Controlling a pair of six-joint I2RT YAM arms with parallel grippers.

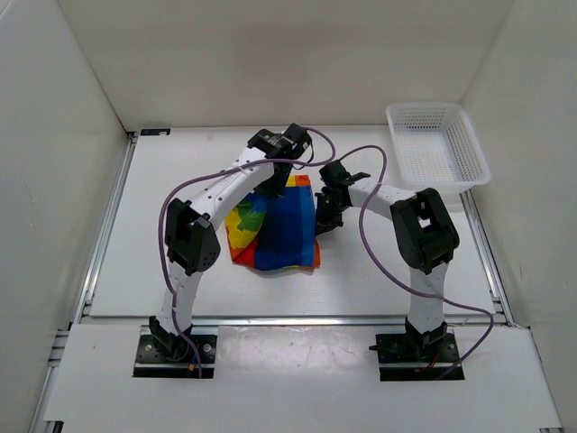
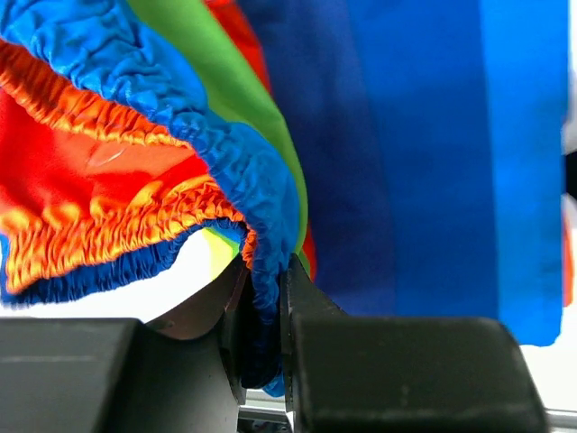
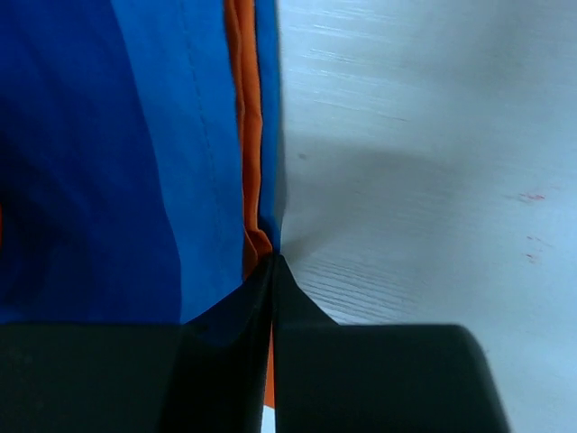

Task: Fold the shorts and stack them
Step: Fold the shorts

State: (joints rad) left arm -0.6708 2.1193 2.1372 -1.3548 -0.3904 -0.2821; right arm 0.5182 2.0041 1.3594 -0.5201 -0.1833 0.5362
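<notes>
Shorts [image 1: 281,233] in rainbow stripes lie about the middle of the table [image 1: 361,280], roughly midway between its left and right edges. Their left part is bunched up, showing yellow, green, orange and red folds. The left arm reaches over from the near left corner, and the left gripper [image 1: 273,185] comes down on the side of the cloth nearest the far edge. In the left wrist view this gripper [image 2: 270,298] is clenched on the gathered blue waistband [image 2: 180,135], the elastic pinched between its two fingers, with the orange and red lining sagging open to the left. To the right of that the shorts spread as a broad, fairly flat dark blue panel, with a strip of yellow, orange and red showing along its far edge. At the panel's right edge sits the right gripper [image 1: 326,209]. Its wrist view shows the gripper [image 3: 272,271] pressed tight on the hem, where blue and orange layers meet, with bare table beside it. A white mesh basket [image 1: 424,107] stands at the far right corner, well apart from the shorts
</notes>
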